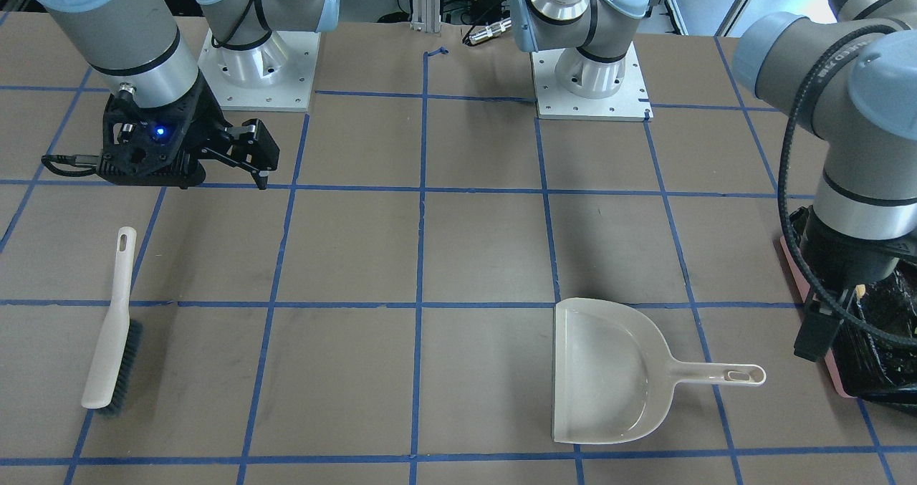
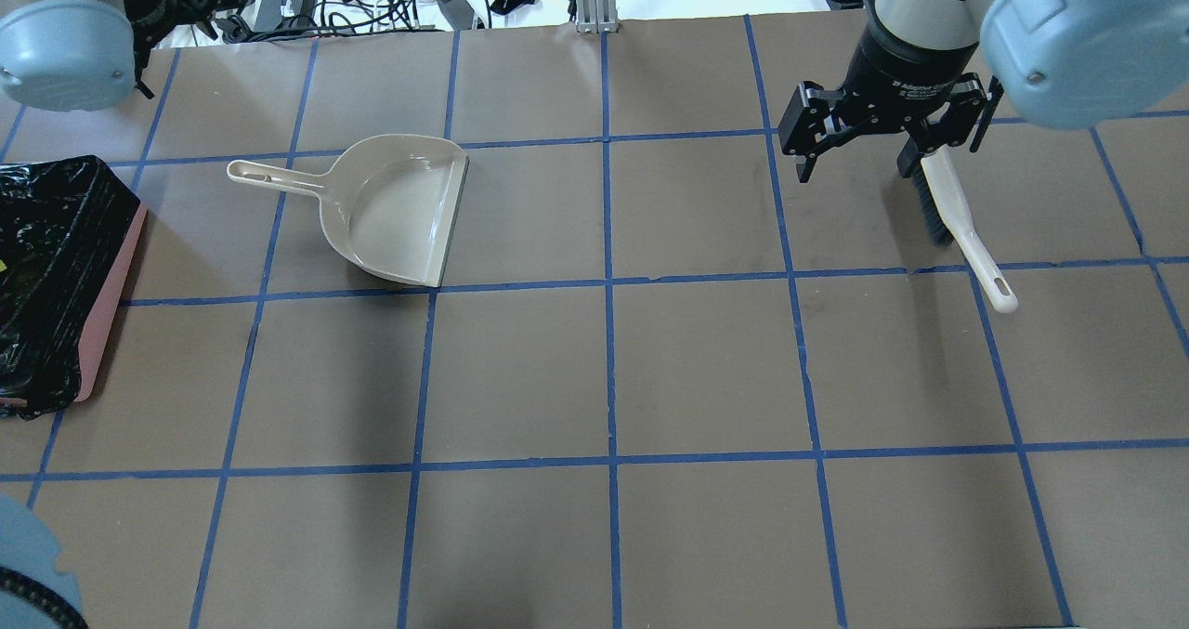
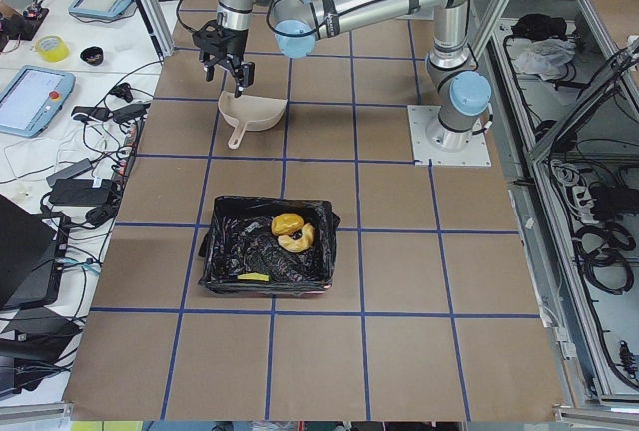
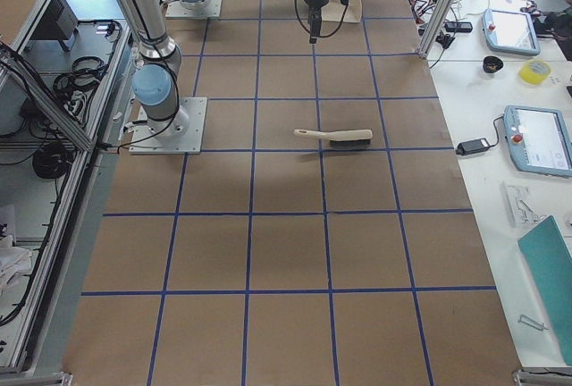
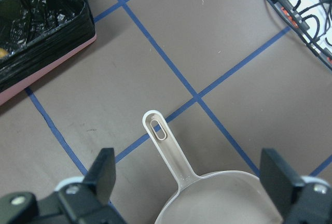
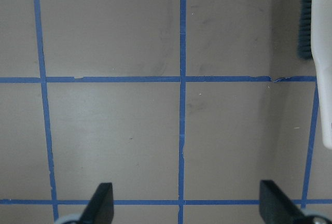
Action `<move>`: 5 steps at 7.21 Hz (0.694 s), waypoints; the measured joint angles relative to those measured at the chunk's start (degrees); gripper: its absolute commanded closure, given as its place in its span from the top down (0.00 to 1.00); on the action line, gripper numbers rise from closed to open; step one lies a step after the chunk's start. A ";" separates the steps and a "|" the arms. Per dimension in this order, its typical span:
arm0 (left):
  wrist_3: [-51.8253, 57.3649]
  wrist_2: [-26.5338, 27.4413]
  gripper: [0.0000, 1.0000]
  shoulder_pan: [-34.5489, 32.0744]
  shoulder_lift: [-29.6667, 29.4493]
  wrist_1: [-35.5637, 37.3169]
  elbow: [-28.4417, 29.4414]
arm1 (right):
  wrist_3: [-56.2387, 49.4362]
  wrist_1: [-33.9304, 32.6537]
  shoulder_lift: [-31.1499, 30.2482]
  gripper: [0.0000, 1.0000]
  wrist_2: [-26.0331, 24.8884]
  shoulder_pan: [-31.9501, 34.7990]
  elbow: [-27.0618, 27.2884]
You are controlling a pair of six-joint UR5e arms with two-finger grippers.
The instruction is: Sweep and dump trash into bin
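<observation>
The trash sits inside the bin (image 3: 214, 247): the orange-brown lump (image 3: 286, 222) touches the cream crescent rind (image 3: 301, 240), and the yellow scrap (image 3: 253, 276) lies apart from them, at about 7 o'clock from the lump in the left side view. In the left wrist view the bin's pink edge lies at 10 o'clock from the left gripper (image 5: 188, 157). That gripper hangs with fingers (image 5: 106, 171) spread wide and nothing between them, above the handle of the beige dustpan (image 5: 171, 151). The dustpan lies flat on the table, and its handle points to 11 o'clock, roughly toward the bin.

In the overhead view the bin is at the table's left edge, at 8 o'clock from the dustpan. The right gripper (image 2: 887, 150) is well apart from both, far off at 3 o'clock. It points down above the table with jaws parted and empty. The hand brush (image 2: 957, 211) lies on the table at its 4 o'clock, handle end nearest the gripper.

The left arm reaches out long over the table with its wrist turned down; the right arm's wrist is also turned down.

The table (image 1: 487, 256) is brown, crossed by a grid of blue tape. Side benches carry tablets, cables and a roll of tape.
</observation>
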 measured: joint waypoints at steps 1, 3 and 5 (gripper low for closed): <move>8.80 -1.78 1.00 -0.18 1.18 -0.74 -0.78 | 0.00 0.00 -0.18 1.00 0.05 0.00 -0.08; 21.62 -4.73 1.00 -0.81 4.24 -3.57 -2.79 | -0.02 -0.05 -0.34 1.00 0.18 0.00 -0.16; 28.42 -5.31 1.00 -2.26 7.26 -10.80 -3.51 | -0.02 -0.05 -0.35 1.00 0.31 0.06 -0.17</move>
